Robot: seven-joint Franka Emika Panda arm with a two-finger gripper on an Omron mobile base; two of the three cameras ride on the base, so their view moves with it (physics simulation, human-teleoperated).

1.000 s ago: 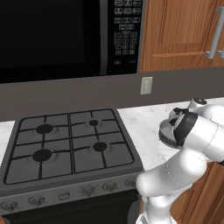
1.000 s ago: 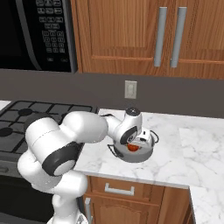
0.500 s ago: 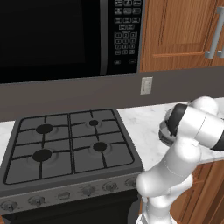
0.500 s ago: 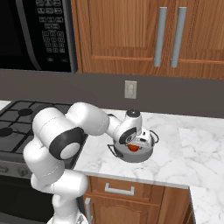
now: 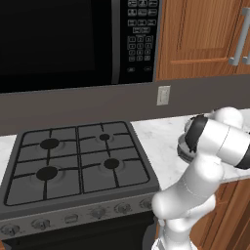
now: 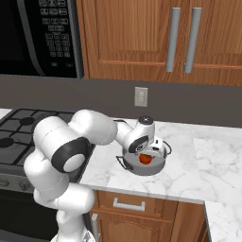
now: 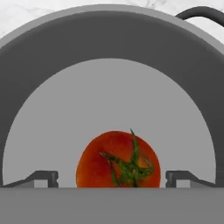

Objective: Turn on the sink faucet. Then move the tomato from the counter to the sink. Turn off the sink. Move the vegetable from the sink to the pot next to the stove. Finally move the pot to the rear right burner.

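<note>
The red tomato (image 7: 118, 159) with its green stem lies on the floor of the grey pot (image 7: 109, 39). My gripper (image 7: 113, 178) hangs open straight over it, and a gap shows between each fingertip (image 7: 41, 177) and the tomato. From the right base view, the pot (image 6: 142, 170) stands on the marble counter right of the stove, the tomato (image 6: 145, 159) shows inside it, and the gripper (image 6: 147, 152) reaches into it from above. In the left base view my arm hides most of the pot (image 5: 182, 148). The sink and faucet are out of view.
The black gas stove (image 5: 78, 161) lies left of the pot, its rear right burner (image 5: 104, 137) bare. A microwave (image 5: 73, 39) hangs above it, with wooden cabinets (image 6: 142, 38) to the right. A wall outlet (image 6: 140, 97) sits behind the pot. The marble counter (image 6: 208, 165) runs on to the right.
The fingers have spread wider around the tomato in the pot. The hand has stayed over the pot while the arm's elbow has swung round. Pot and tomato have not moved.
</note>
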